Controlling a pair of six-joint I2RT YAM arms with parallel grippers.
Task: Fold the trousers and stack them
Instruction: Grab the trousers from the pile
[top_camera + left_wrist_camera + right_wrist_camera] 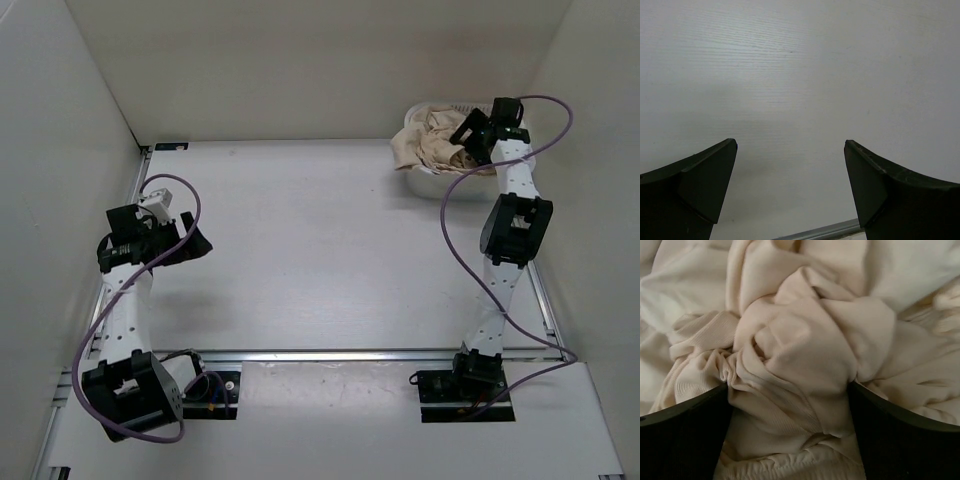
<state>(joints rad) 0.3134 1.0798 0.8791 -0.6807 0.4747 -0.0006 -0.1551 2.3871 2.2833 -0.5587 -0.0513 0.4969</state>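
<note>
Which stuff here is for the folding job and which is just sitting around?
For the job:
- the beige trousers, bunched in a heap
- the right gripper, open around a clump of them
- the left gripper, open, holding nothing

Just there:
- the white basket holding the trousers
- the table

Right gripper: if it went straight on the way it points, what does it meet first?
The trousers heaped in the basket: a bunched fold sits between the open fingers of the right gripper, apparently touching them.

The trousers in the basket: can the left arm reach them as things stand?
Probably not: the left pincer hangs open over bare table at the left, while the trousers lie in the far-right basket.
</note>
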